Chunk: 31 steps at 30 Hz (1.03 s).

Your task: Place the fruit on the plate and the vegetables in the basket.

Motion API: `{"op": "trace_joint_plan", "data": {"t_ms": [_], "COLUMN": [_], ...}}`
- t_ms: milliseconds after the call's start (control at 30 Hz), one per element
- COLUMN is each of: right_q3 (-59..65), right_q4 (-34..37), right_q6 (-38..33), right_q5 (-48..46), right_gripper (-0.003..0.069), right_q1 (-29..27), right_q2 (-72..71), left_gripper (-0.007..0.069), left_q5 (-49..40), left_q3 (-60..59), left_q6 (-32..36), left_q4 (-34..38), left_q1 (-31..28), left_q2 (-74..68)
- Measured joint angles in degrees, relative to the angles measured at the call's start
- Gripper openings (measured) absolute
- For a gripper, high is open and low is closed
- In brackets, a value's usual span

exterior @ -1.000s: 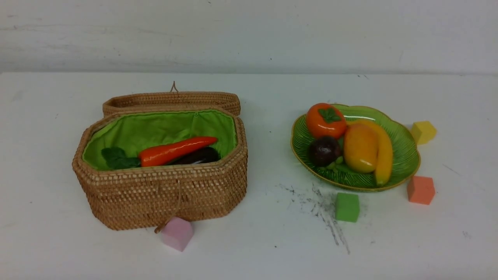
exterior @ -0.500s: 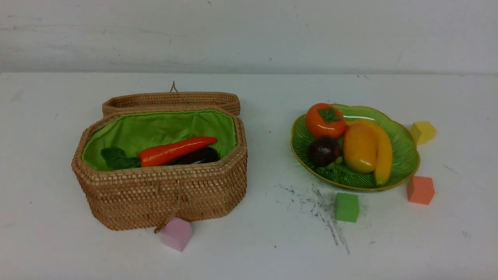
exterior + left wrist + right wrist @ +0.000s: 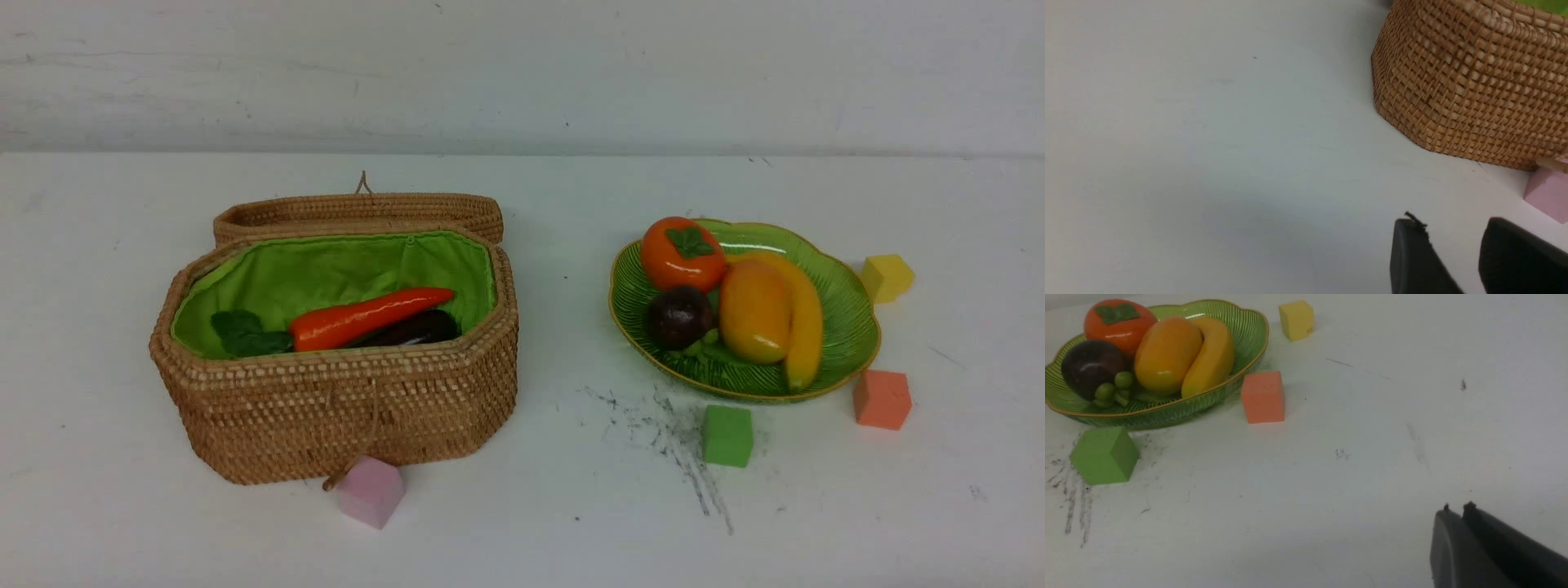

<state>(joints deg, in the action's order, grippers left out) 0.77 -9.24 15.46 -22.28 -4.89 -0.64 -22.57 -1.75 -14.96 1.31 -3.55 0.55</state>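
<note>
Eggplant (image 3: 416, 328) mostly hidden behind carrot (image 3: 371, 317) and basket (image 3: 343, 408) wall, radish unseen, both claws cut off by wrist-view edges, pink cube (image 3: 1548, 188) cropped.

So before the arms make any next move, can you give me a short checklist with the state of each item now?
1. All four fruit on the plate: persimmon, mangosteen, mango, banana. Ok.
2. Carrot and eggplant inside the basket. Ok.
3. White radish in the basket. Cannot tell; it is not visible in any view.
4. Left gripper holds nothing, jaws apart. Ok.
5. Right gripper holds nothing, jaws together. Ok.
6. No fruit or vegetable lying on the table, only coloured cubes. Ok.
</note>
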Motion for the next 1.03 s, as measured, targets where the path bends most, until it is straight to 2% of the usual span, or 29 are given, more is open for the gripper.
{"op": "trace_joint_plan", "data": {"t_ms": [1033], "right_q3": [0.00], "right_q4": [0.00], "right_q6": [0.00], "right_q5": [0.01], "right_gripper": [0.0055], "right_q1": [0.00], "right_q2": [0.00], "left_gripper": [0.0239], "left_q5": [0.00], "left_q3": [0.00], "left_q6": [0.00], "left_q4": [0.00], "left_q1": [0.00], "left_q2": [0.00]}}
